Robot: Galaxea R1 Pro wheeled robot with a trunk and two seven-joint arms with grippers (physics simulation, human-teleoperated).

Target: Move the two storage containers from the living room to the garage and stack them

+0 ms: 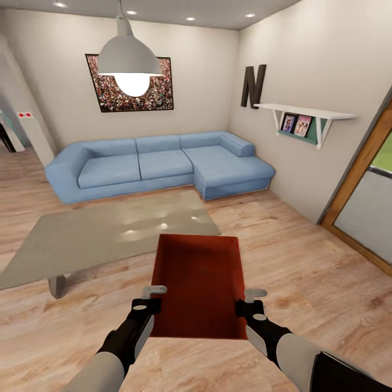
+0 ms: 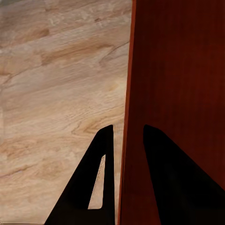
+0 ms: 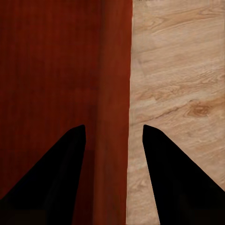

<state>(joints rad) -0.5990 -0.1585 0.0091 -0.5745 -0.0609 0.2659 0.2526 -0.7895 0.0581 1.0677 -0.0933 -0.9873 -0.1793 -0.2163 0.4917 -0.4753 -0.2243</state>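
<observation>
One orange-red storage container [image 1: 198, 283] hangs just above the living room's light wood plank floor [image 1: 310, 272], right in front of me, open top up. My left gripper [image 1: 155, 298] is shut on its left wall and my right gripper [image 1: 249, 302] on its right wall. In the left wrist view the gripper [image 2: 127, 129] straddles the thin wall of the container [image 2: 178, 70]. The right wrist view has the gripper [image 3: 114, 126] astride the wall of the container [image 3: 47, 61] too. The second container and the garage are out of view.
A low glass table [image 1: 109, 234] stands just beyond the container, to the left. A blue corner sofa [image 1: 158, 163] lines the back wall. A wood-framed glass door [image 1: 370, 201] is at the right, a wall shelf [image 1: 305, 117] to the left of it, a pendant lamp [image 1: 129, 54] overhead.
</observation>
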